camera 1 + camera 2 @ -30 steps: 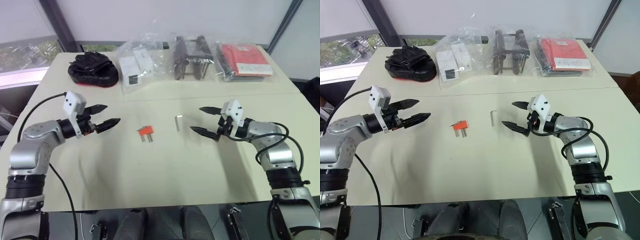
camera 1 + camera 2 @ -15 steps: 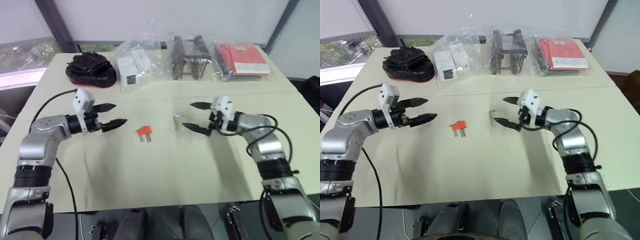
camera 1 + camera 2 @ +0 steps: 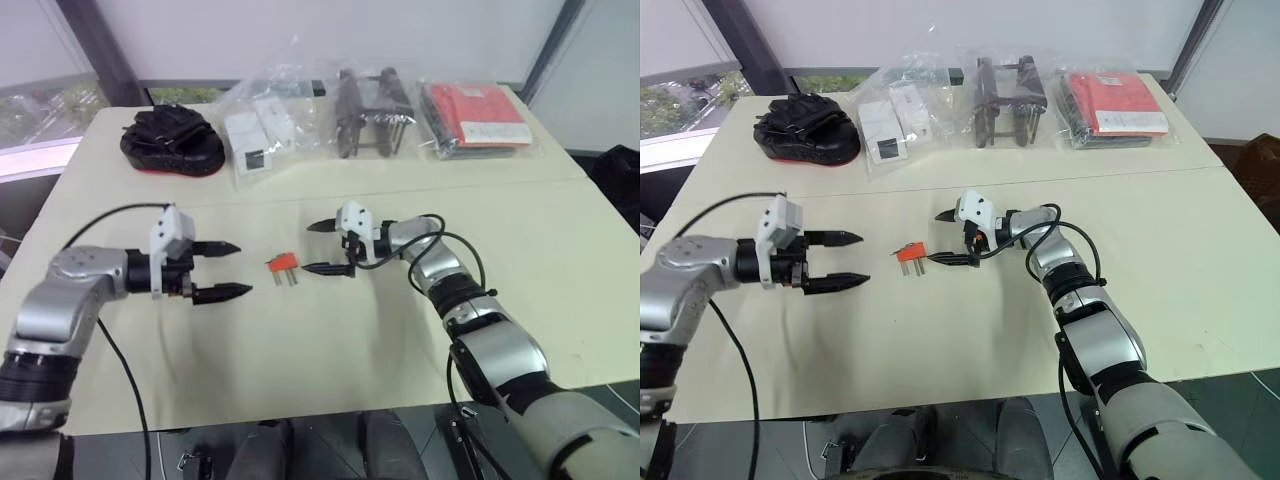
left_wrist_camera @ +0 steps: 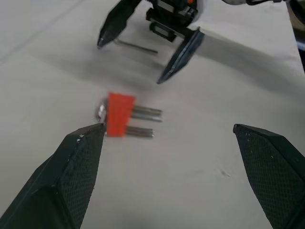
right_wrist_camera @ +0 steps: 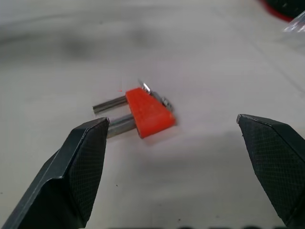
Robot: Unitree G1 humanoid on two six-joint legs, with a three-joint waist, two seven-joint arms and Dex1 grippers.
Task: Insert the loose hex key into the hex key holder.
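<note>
Cream table (image 3: 330, 340), packets and a black pouch along its far edge. Head view: holder (image 3: 284, 264) lies mid-table, keys pointing toward the near edge. Left gripper (image 3: 226, 270) is just left of the holder, jaws apart, empty. Right gripper (image 3: 330, 248) is just right of the holder, jaws apart, empty.

Left wrist view: loose key (image 4: 137, 46) lies flat beyond the holder, under the right gripper.

Right wrist view: holder sits between the spread fingers.

Status: nothing gripped; pick-up and insertion both remain.
</note>
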